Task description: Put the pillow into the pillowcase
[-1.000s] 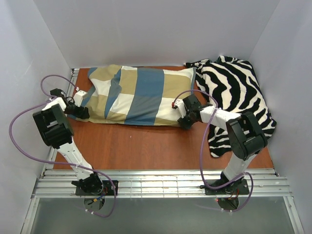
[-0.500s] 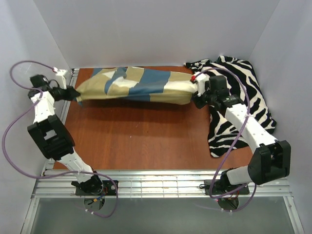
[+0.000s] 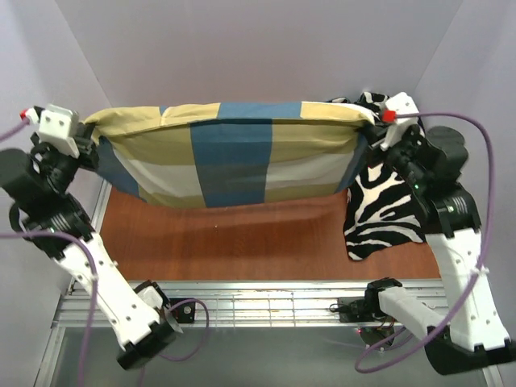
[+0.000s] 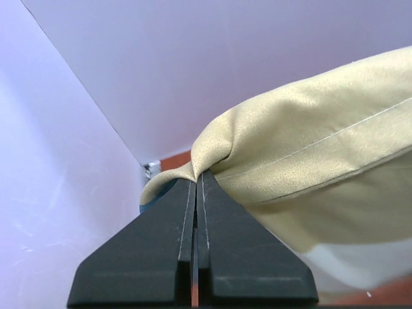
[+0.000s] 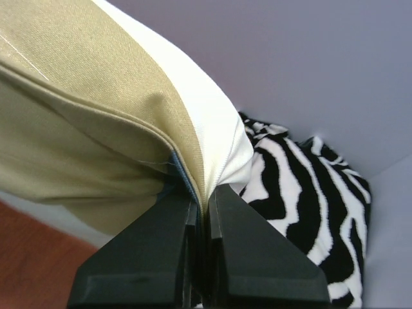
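We find the pillowcase (image 3: 234, 153) hanging in the air, strung between the two arms, with its long axis level and running left to right across the cell, parallel to the back wall (image 3: 258, 48). Its top edge is a tan band pulled fairly straight. The blue, tan and cream check blocks hang down from it as a broad panel above the far part of the table (image 3: 242, 238).

The left gripper (image 3: 87, 137) holds the upper left corner. In the left wrist view its fingers (image 4: 167, 244) are pressed together, with a gathered fold of tan cloth pinched at their tips. A stitched seam runs along that cloth towards the right.

The right gripper (image 3: 368, 129) holds the upper right corner. In the right wrist view its fingers (image 5: 257, 257) are closed on tan and cream fabric, and a thin blue edging shows at the pinch.

The case bulges along its top edge. We cannot tell the pillow apart from the cover in any view.

The zebra-striped cloth (image 3: 387, 214) lies on the table at the right. In the top view, the lower right corner of the case overlaps it.
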Motion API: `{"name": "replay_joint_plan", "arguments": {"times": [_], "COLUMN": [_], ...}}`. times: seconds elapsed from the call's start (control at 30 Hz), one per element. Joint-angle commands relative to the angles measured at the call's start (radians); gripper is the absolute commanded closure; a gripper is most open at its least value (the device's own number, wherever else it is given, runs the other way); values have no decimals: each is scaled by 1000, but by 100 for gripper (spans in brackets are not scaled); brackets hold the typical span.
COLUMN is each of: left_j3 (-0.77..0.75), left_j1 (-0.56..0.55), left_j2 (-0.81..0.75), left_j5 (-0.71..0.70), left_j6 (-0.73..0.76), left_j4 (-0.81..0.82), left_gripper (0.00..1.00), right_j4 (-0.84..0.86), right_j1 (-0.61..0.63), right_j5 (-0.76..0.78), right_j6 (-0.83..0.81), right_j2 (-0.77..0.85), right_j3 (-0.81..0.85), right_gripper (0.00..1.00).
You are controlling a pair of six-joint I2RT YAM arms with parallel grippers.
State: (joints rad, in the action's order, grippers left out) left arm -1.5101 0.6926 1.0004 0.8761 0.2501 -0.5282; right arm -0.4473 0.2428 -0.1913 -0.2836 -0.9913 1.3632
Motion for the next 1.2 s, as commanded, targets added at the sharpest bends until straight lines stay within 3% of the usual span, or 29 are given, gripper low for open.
{"name": "replay_joint_plan", "arguments": {"times": [0.0,0.17,0.23,0.33,0.43,0.47,0.5,0.53,0.57,0.6,0.63,0.67,0.7,0.8,0.83,0.9,1.03,1.17], "left_j3": [83,188,208,197,111,62,-173,-331,-493,-859,-1003,-1121,-1153,-772,-571,-434,-252,29], "left_j1": [12,12,-10,-145,-272,-286,-321,-327,-329,-329,-327,-327,-327,-327,-327,-329,-329,-337], "left_j2": [-66,-7,79,260,522,608,809,907,1000,1099,1227,1265,1261,1021,894,810,732,591], "left_j5": [-112,-108,-114,-225,-319,-356,-411,-437,-460,-530,-540,-531,-519,-493,-485,-476,-329,-290], "left_j6": [11,-29,-76,-68,-34,-43,-46,-54,-93,-112,-110,-98,-72,-63,-66,-69,-28,-9], "left_j4": [46,98,143,270,403,410,366,208,110,12,-165,-227,-265,-195,-167,-174,-393,-345], "left_gripper": [100,100,100,100,100,93,81,67,52,39,24,22,2,2,2,2,2,2], "right_j4": [64,78,117,203,232,210,176,89,56,32,7,-11,-13,-19,-21,-45,-108,-100], "right_j1": [-19,-19,-19,-17,-19,-19,-17,-20,-22,-30,-48,-54,-62,-76,-79,-79,-89,-106], "right_j5": [110,76,55,81,142,171,241,268,288,283,262,250,216,112,83,17,-69,-118], "right_j6": [6,30,47,69,66,66,64,49,19,5,-8,-17,-44,-80,-84,-91,-43,36], "right_j2": [68,-22,-136,-350,-629,-780,-853,-916,-985,-998,-998,-963,-933,-775,-691,-615,-437,-293], "right_j3": [-33,-179,-197,-116,132,236,439,562,649,762,789,795,780,605,497,398,101,-181], "right_gripper": [99,99,99,99,99,85,73,56,24,15,6,1,1,1,1,1,1,1]}}
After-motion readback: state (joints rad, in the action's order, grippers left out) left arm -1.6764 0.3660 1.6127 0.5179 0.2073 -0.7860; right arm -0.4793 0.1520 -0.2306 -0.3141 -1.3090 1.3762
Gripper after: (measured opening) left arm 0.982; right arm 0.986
